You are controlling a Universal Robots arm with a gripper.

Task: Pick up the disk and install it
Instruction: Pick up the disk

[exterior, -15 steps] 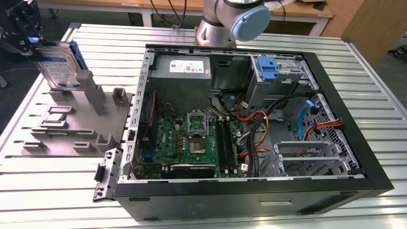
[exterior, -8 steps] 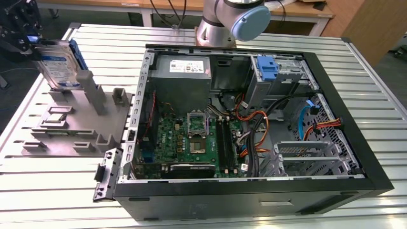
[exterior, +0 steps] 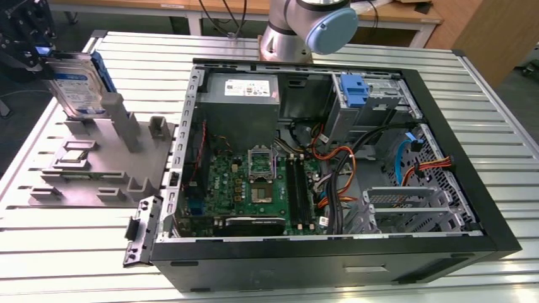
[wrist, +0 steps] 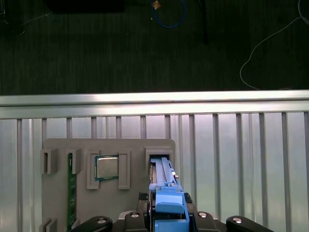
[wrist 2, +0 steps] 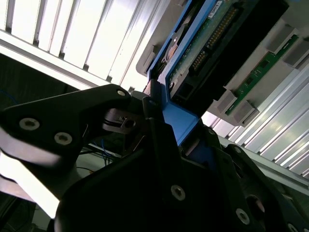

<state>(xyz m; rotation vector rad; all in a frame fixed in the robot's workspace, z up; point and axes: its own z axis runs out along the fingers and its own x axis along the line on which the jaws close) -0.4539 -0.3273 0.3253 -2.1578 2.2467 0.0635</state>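
My pincer (wrist: 166, 213) is pressed onto the disk (wrist: 165, 186), pinching the blue plastic frame along its upper edge. In the second wrist view one black finger (wrist 2: 72, 125) lies flat against that frame, with the drive's circuit side in view.

In the exterior view the disk (exterior: 74, 88) stands on edge at about ten o'clock from the open computer case (exterior: 337, 243), over the far end of the grey holder (exterior: 101, 170). Its label faces the camera. I judge that it stands this way because the holder's slot keeps it upright, leaving the top edge free for a grip from above. In the first wrist view its lower end sits at the mouth of that slot. It has not lifted clear.

The case lies on its side with the panel off, so its bays open upward to me. Both it and the holder rest on the slatted metal table (exterior: 84, 252).

By count there is one disk, in my grip. One bare blue bracket (exterior: 355, 91) sits in the bay at about one o'clock inside the case. One grey power box (exterior: 242, 88) is at eleven o'clock inside it. The holder carries one processor chip (wrist: 107, 167) and one green memory stick (wrist: 71, 186).
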